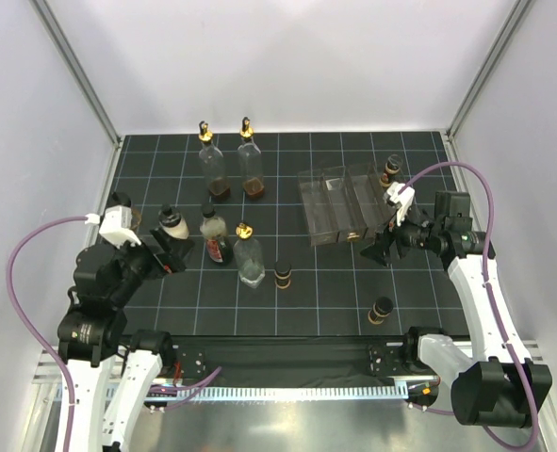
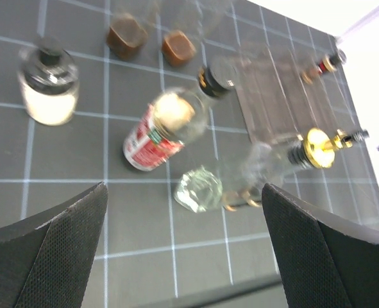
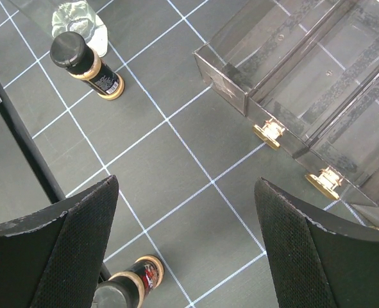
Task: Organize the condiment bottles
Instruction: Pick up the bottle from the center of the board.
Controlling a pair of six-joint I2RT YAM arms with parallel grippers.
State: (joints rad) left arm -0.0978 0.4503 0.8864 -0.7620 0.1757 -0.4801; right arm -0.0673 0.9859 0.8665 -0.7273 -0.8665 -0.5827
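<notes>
The left hand [image 1: 177,252] hangs well above the left side of the desk [image 1: 325,294], jaws spread wide with nothing between them. In the top view the pale-sauce bottle [image 1: 172,224] stands just beside it, the red-label bottle [image 1: 214,235] a little to the right, and a clear pourer bottle [image 1: 249,256] beyond that. All are upright, long axis vertical, so a grip would likely come from the side. The right hand [image 1: 376,250], also open and empty, sits at the near right corner of the clear rack [image 1: 339,202], where I see no bottle. One small dark bottle [image 1: 382,309] stands nearer the arm's base, a second small bottle [image 1: 283,274] toward the middle, and a third small bottle [image 1: 389,171] by the rack's far right corner. Two tall pourer bottles [image 1: 210,160] stand at the back, well apart from both hands. From the left wrist, the red-label bottle and the clear pourer bottle lie straight ahead between the fingers, close together with little room to slip a finger between them. The pale-sauce bottle is off to the left with open desk around it. From the right wrist, bare desk lies between the fingers, the rack's front edge ahead to the right and the second small bottle up to the left. I judge the left arm nearer the cluster, and the right nearer the rack and small bottles.
</notes>
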